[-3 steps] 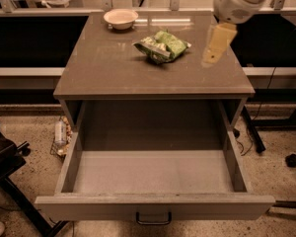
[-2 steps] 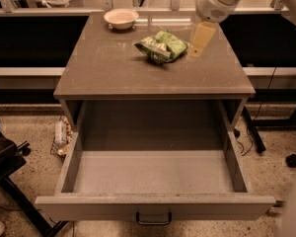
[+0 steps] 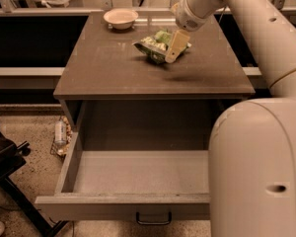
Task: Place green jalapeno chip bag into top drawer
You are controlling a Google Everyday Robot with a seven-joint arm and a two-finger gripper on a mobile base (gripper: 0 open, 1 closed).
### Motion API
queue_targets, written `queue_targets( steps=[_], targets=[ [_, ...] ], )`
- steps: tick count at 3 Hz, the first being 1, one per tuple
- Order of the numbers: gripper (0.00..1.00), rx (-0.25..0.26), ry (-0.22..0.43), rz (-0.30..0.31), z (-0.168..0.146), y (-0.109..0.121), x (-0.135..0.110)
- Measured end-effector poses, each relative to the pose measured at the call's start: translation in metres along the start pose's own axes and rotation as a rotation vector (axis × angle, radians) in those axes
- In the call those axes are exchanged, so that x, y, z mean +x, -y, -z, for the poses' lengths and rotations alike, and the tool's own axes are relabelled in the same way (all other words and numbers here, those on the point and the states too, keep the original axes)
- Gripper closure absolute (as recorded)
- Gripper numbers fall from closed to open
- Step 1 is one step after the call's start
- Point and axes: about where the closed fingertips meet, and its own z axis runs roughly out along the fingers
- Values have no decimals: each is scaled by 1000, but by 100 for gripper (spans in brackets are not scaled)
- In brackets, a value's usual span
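Observation:
The green jalapeno chip bag (image 3: 154, 46) lies crinkled on the cabinet top (image 3: 113, 68), a little behind its middle. My gripper (image 3: 176, 46) hangs down from the upper right and sits right over the bag's right end, hiding that part of it. I cannot tell whether it touches the bag. The top drawer (image 3: 123, 198) is pulled fully out below the cabinet top. Its grey inside is bare, and its dark handle (image 3: 153, 219) shows at the front.
A shallow white bowl (image 3: 121, 18) stands at the back left of the cabinet top. My arm's large pale link (image 3: 259, 172) fills the right foreground and hides the drawer's right side. A bottle (image 3: 60, 132) lies on the floor at left, near a black chair base (image 3: 7, 167).
My gripper has moved left and down, from beside the bag's right side to over its right end. The arm has swung into the right foreground. The bag and drawer have not moved.

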Motion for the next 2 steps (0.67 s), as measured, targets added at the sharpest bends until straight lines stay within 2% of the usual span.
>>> queue_targets(
  steps=[1, 2],
  targets=[
    [16, -61, 23, -51, -38, -1, 1],
    [40, -109, 39, -97, -64, -7, 3]
  ],
)
